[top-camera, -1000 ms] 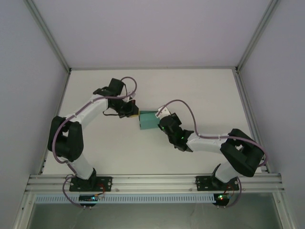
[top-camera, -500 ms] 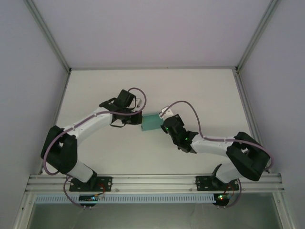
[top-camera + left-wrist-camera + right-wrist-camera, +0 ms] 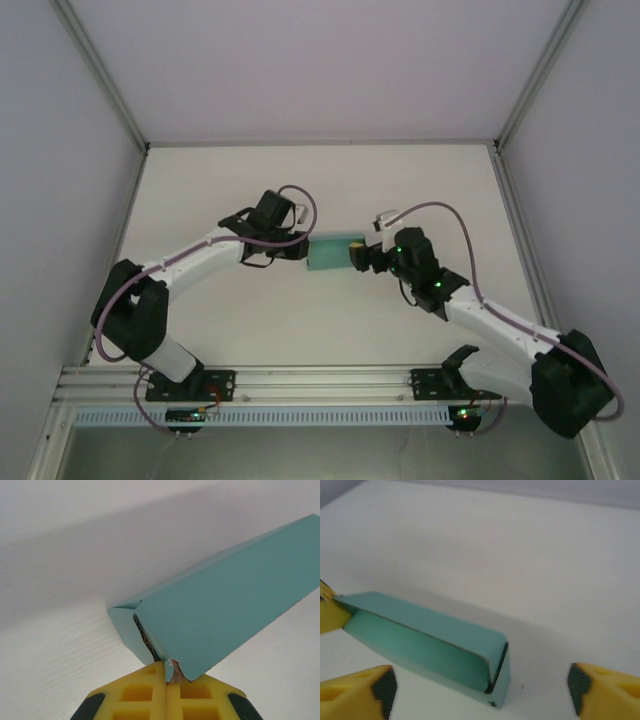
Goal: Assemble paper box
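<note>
The paper box (image 3: 327, 253) is a small teal-green rectangular box in the middle of the white table, lying between the two grippers. My left gripper (image 3: 301, 250) is shut on the box's left end; in the left wrist view its yellow fingertips (image 3: 150, 692) pinch a torn corner of the box (image 3: 225, 615). My right gripper (image 3: 360, 256) stands open just right of the box's other end. In the right wrist view the box (image 3: 425, 645) lies between the wide-apart yellow fingers (image 3: 355, 692), with its open long side facing the camera and untouched.
The white table (image 3: 250, 330) is walled by grey panels left, right and behind. An aluminium rail (image 3: 320, 382) with both arm bases runs along the near edge. Cables loop above each wrist.
The right gripper has let go of the box, opened wide and drawn back to the right. The left gripper has carried the box a little to the right, keeping its hold.
</note>
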You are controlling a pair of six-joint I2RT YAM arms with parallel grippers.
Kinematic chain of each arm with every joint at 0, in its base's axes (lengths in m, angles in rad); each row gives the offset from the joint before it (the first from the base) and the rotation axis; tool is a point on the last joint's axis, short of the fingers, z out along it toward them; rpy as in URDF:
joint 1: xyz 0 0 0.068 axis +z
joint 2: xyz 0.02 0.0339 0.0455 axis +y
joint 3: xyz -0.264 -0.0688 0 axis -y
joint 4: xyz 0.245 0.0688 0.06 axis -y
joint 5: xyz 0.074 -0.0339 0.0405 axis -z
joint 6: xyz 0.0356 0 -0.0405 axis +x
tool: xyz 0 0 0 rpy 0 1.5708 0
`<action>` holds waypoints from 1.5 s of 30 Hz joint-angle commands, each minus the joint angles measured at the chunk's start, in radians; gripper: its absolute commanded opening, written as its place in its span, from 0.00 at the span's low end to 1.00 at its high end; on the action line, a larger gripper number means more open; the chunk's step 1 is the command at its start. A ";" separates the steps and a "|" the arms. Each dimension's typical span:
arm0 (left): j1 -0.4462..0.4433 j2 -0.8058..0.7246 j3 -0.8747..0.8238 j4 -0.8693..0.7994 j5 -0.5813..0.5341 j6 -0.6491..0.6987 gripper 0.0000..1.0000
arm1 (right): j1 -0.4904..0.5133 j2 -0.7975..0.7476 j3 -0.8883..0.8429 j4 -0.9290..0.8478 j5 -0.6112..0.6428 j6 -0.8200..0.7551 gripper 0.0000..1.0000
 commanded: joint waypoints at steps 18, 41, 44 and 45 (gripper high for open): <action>-0.022 0.012 0.072 -0.205 0.007 0.101 0.27 | -0.167 0.369 0.030 -0.020 -0.219 0.404 0.51; 0.152 0.060 -0.090 0.219 0.377 -0.111 0.73 | -0.191 0.420 -0.104 0.100 -0.258 0.488 0.42; 0.154 0.098 -0.154 0.270 0.396 -0.141 0.56 | -0.204 0.427 -0.136 0.142 -0.283 0.499 0.39; 0.157 0.104 -0.182 0.290 0.391 -0.155 0.51 | -0.210 0.431 -0.145 0.153 -0.294 0.501 0.39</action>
